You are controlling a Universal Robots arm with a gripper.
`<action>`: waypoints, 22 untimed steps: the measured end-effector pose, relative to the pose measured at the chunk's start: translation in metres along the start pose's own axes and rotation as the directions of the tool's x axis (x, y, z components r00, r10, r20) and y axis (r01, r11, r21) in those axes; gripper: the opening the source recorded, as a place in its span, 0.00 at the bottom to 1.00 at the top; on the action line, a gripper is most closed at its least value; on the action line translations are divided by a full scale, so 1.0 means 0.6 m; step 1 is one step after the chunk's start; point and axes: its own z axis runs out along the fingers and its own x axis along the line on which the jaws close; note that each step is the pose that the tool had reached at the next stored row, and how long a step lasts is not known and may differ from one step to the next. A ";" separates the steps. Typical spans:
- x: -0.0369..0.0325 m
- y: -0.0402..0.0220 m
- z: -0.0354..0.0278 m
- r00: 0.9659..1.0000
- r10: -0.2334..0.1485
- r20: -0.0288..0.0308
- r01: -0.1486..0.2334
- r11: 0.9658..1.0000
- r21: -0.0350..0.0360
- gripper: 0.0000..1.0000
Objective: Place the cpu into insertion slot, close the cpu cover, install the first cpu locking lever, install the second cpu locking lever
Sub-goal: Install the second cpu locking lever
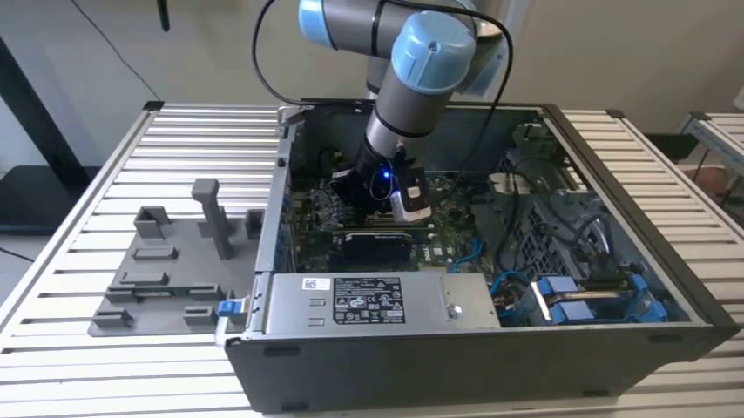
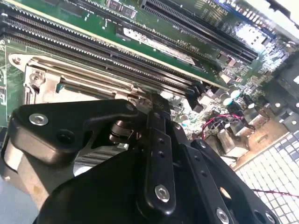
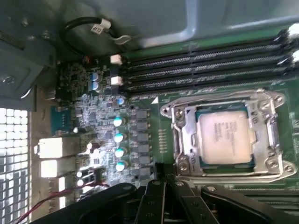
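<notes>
1. In the exterior view, a grey and light-blue robot arm [image 1: 407,96] is seen reaching down into an open dark-grey computer case [image 1: 651,348] that stands on a white slatted table [image 1: 82,383].
2. The black gripper [image 1: 389,205] is found low inside the case, just above the green motherboard [image 1: 308,235].
3. The gripper is shut: in both wrist views its black linkage is seen bunched together. Nothing is seen to be held.
4. In the first wrist view, the small flat square cpu with a silver-grey metal top [image 3: 226,139] is seen lying flat in the socket.
5. The thin dark-silver square metal cpu cover with a cut-out middle [image 3: 184,133] is laid down around the chip, framing it on all sides.
6. Whether the locking levers at the socket's edges are latched cannot be told.
7. Long black memory slots [image 3: 205,70] are seen running beside the socket, and a row of small round capacitors [image 3: 119,144] is set on its other side.
8. In the second wrist view, the gripper's black body [image 2: 154,154] is seen directly over the socket, with one edge of the silver metal frame [image 2: 44,77] visible past it.
9. A grey power-supply box with a white label [image 1: 372,305] is set at the near wall of the case, and blue-tabbed drive brackets [image 1: 581,300] are seen toward the exterior view's right.
10. A grey fixture plate with upright blocks [image 1: 163,279] rests on the table at the exterior view's left, well apart from the gripper.
</notes>
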 end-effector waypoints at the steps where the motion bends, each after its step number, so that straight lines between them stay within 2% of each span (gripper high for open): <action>1: 0.000 0.000 0.000 1.000 0.000 0.000 0.000 1.000 -0.001 0.11; 22: 0.000 0.000 0.000 1.000 0.000 0.000 0.000 1.000 -0.001 0.11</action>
